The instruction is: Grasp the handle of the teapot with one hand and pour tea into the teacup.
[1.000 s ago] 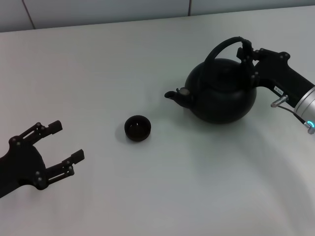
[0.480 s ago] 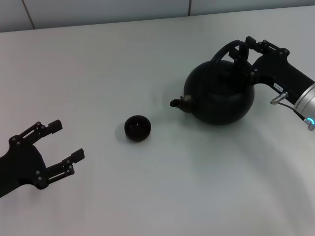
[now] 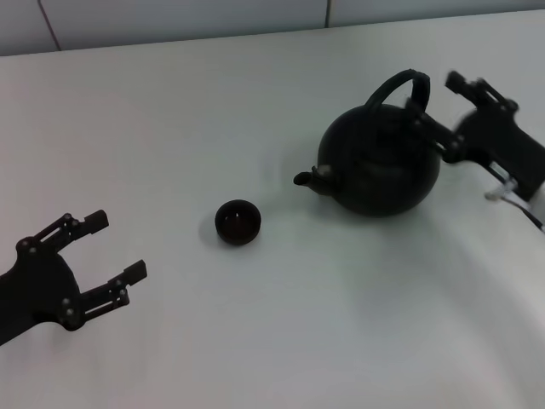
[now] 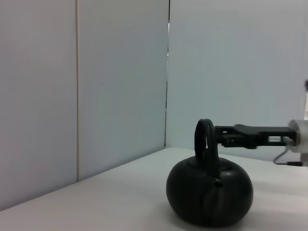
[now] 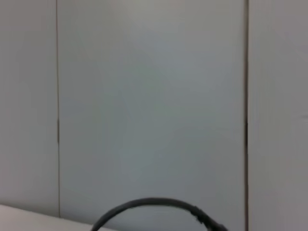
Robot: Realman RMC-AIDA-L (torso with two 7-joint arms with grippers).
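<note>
The black teapot (image 3: 380,166) stands on the white table at the right, its spout pointing left toward the teacup (image 3: 238,221). Its arched handle (image 3: 390,85) stands upright over the lid. My right gripper (image 3: 434,94) is open just right of the handle and holds nothing; one finger lies close to the handle's right end. My left gripper (image 3: 119,245) is open and empty at the lower left. The left wrist view shows the teapot (image 4: 209,195) and its handle (image 4: 204,139) edge-on, with the right gripper behind. The right wrist view shows only the handle's arc (image 5: 154,204).
The white table (image 3: 255,324) stretches around both objects. A pale wall (image 3: 170,17) runs along the table's far edge. The teacup sits a short gap left of the spout.
The teapot settled upright on the table. My right gripper opened, let go of the handle and drew back to the right. The left arm has not moved.
</note>
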